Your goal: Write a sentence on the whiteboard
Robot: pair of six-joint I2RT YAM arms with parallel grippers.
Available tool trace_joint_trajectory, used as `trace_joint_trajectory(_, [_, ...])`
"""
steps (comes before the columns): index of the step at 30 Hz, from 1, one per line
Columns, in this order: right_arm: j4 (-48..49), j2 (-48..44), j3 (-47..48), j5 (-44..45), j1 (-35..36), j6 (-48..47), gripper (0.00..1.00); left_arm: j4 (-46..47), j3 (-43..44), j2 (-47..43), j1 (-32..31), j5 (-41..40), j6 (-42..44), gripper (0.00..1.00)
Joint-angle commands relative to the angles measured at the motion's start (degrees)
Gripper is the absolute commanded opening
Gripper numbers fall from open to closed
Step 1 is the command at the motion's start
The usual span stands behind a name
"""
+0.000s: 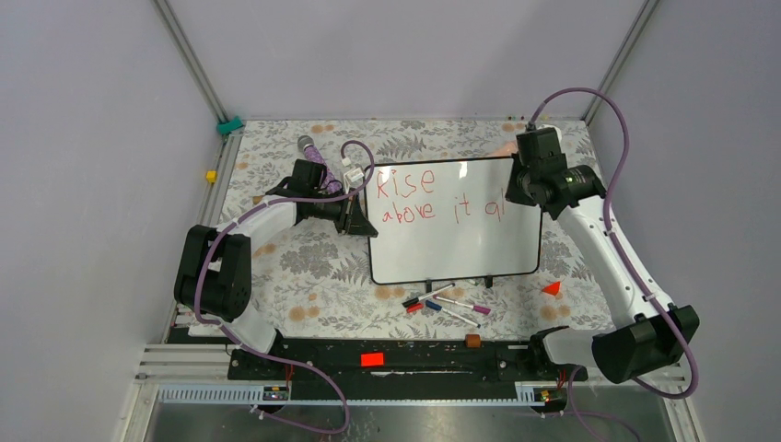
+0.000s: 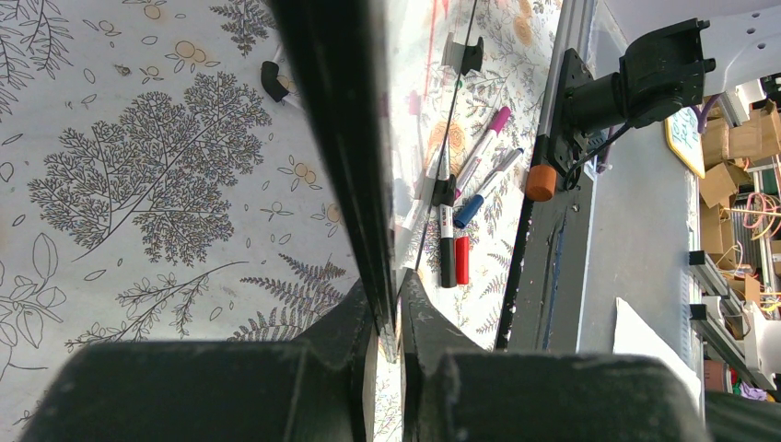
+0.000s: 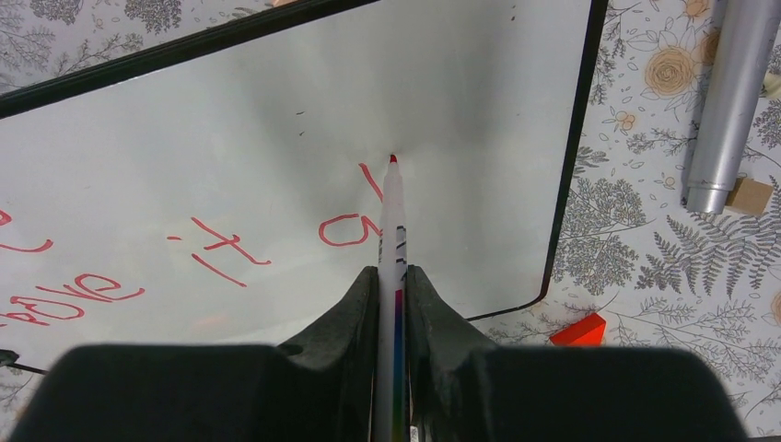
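1. The large glossy white whiteboard with a thin black rim (image 1: 460, 249) stood at a slant on the flower-patterned tabletop (image 1: 304, 267), between the two arms. Its writing face was turned up, so both the overhead camera and the pen could reach it.
2. The left gripper (image 2: 387, 313) was clamped on the board's left rim, its two black fingers pinching the edge from either side. This grip was probably there to steady the board, so that pen pressure could not slide it across the cloth.
3. The right gripper (image 3: 393, 276) was closed tight on a slim white marker with a red tip (image 3: 393, 212). The marker was held lengthwise between the fingers and pointed forward, so the tip stayed visible to the wrist camera.
4. The red handwritten sentence (image 1: 433, 198) sat in two lines on the board's upper half, reading "Rise" and below it "above it al".
5. The marker's tip rested at the top of the last stroke, near the board's right rim, apparently touching the surface. By my judgement the writing was nearly finished, with one letter missing.
6. Several loose markers (image 1: 447, 302) lay on the tabletop just beside the board's near edge, apart from both arms.
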Motion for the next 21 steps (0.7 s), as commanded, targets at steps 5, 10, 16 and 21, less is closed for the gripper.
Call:
trace_joint_trajectory(5, [2.4, 0.22, -0.58, -0.34, -0.56, -0.56, 0.0, -4.88, -0.94, 0.04, -0.88, -8.26, 5.28, 0.0])
trace_joint_trajectory(10, [2.33, -2.34, -5.62, -1.03, -0.56, 0.99, 0.0, -4.87, -1.15, -0.3, -0.88, -8.43, 5.26, 0.0])
trace_joint_trajectory(16, [2.31, -6.4, -12.2, -3.83, -0.56, 3.67, 0.0, -4.86, -0.98, -0.01, -0.81, -8.26, 5.24, 0.0])
trace_joint_trajectory(21, [2.24, -7.58, -13.05, -3.72, -0.55, 4.25, 0.0, -4.81, -0.9, 0.14, -0.85, -8.1, 5.12, 0.0])
